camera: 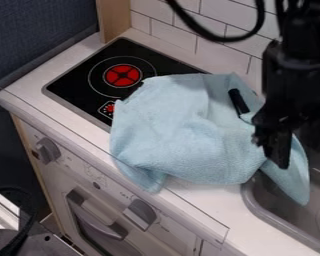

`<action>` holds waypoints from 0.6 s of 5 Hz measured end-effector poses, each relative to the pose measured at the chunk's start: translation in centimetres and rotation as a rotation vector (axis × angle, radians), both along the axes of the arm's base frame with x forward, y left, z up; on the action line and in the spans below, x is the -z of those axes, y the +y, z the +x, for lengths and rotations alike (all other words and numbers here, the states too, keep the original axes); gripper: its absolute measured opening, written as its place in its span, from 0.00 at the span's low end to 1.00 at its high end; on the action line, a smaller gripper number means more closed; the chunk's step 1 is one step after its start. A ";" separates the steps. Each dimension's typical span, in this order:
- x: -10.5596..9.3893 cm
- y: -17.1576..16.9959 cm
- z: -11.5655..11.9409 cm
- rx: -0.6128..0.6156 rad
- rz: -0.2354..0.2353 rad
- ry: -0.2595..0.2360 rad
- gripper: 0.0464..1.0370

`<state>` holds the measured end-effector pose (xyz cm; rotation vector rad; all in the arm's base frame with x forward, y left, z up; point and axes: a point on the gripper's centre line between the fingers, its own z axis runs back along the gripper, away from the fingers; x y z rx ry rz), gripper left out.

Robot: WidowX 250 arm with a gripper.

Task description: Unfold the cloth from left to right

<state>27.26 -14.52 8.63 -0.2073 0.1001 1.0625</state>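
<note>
The black gripper (275, 145) hangs at the right, against the right part of the light blue cloth (183, 130). Whether it holds any of the fabric cannot be made out. Rumpled and bunched, the cloth covers the right part of the stove top and the counter beside it. One corner droops over the counter's front edge, and another part hangs down into the sink at the right, below the gripper.
The black stove top (76, 82) has a red burner (123, 76) left of the cloth. A short black handle-like piece (239, 102) lies at the cloth's upper right. The grey sink (259, 200) is at the lower right, knobs (140, 214) line the front, and a tiled wall stands behind.
</note>
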 end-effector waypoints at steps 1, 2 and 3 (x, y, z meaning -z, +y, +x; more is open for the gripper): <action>-2.2 0.7 0.2 0.054 0.059 -0.023 0.97; -3.2 2.4 0.9 0.246 0.113 -0.046 0.97; -1.6 6.3 1.6 0.421 0.110 -0.086 0.96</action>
